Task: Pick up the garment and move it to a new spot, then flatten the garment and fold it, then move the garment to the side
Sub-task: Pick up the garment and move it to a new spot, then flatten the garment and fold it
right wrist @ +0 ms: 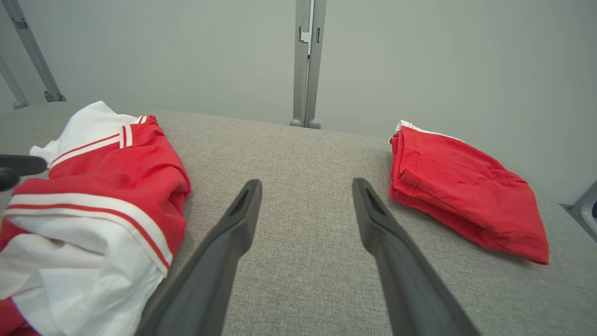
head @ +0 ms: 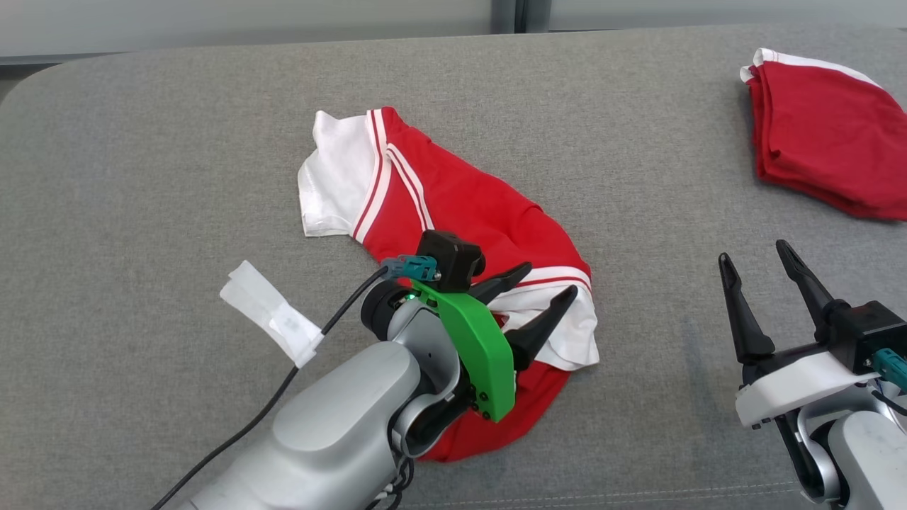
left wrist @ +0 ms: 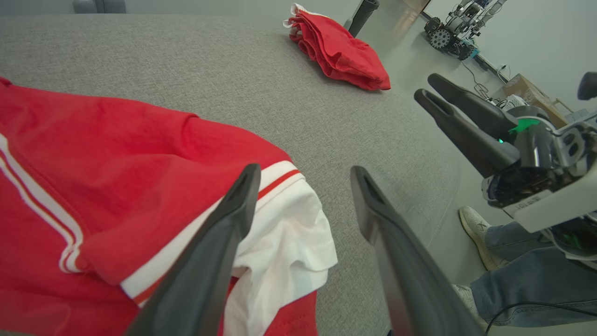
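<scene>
The garment (head: 460,205), a red shirt with white sleeves and striped trim, lies crumpled in the middle of the grey padded surface (head: 142,177). My left gripper (head: 550,279) stands open over its near white sleeve. In the left wrist view one finger of that gripper (left wrist: 305,169) crosses the sleeve of the garment (left wrist: 116,154) and the other is over bare grey fabric, with nothing held. My right gripper (head: 752,251) is open at the lower right, off the cloth. The right wrist view has this gripper (right wrist: 306,182) over bare surface, the garment (right wrist: 116,172) to its left.
A folded red garment (head: 829,142) lies at the far right of the surface (right wrist: 461,196). A white paper tag (head: 273,312) hangs on the left arm's cable. A person's legs and shoes (left wrist: 513,252) stand beyond the surface's edge.
</scene>
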{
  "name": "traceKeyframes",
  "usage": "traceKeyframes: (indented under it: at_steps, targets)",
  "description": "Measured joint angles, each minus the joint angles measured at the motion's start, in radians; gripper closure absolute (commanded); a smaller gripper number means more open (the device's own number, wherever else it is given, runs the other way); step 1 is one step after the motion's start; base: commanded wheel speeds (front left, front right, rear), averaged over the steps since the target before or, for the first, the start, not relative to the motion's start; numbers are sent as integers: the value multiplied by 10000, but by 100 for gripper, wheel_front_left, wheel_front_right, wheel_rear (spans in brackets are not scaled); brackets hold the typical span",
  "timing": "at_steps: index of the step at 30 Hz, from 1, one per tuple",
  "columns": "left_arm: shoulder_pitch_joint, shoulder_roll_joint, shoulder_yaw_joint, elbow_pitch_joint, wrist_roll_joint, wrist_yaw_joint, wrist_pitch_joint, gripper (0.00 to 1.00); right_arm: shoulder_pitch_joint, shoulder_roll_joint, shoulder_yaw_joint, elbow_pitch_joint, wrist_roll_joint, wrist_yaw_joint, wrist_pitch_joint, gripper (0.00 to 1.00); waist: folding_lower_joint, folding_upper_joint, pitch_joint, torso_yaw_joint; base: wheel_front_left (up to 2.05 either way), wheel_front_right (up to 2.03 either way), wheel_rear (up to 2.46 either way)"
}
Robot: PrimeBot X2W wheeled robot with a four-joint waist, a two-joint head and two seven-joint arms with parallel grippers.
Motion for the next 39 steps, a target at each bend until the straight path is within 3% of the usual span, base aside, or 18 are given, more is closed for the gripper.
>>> traceKeyframes:
  at_steps: [4,10,22,39]
  targets:
    - [-1,6,-82,-207,-50,21,-268,0,2,-38,0,2,-13,2,-25,0,0,0,-35,169,0,0,0]
    - [-2,4,311,-171,224,470,-1129,0,35,-161,224,21,-119,33,-31,0,0,0,-137,522,0,0,0]
    - [1067,481,593,128,834,1139,-2268,0,124,-61,2044,-337,-775,963,86,0,0,-1,-550,1491,0,0,0]
    - [1970,479,903,-165,807,1229,-2464,0,292,-167,2702,449,-945,1413,1072,0,0,-1,-582,2692,0,0,0]
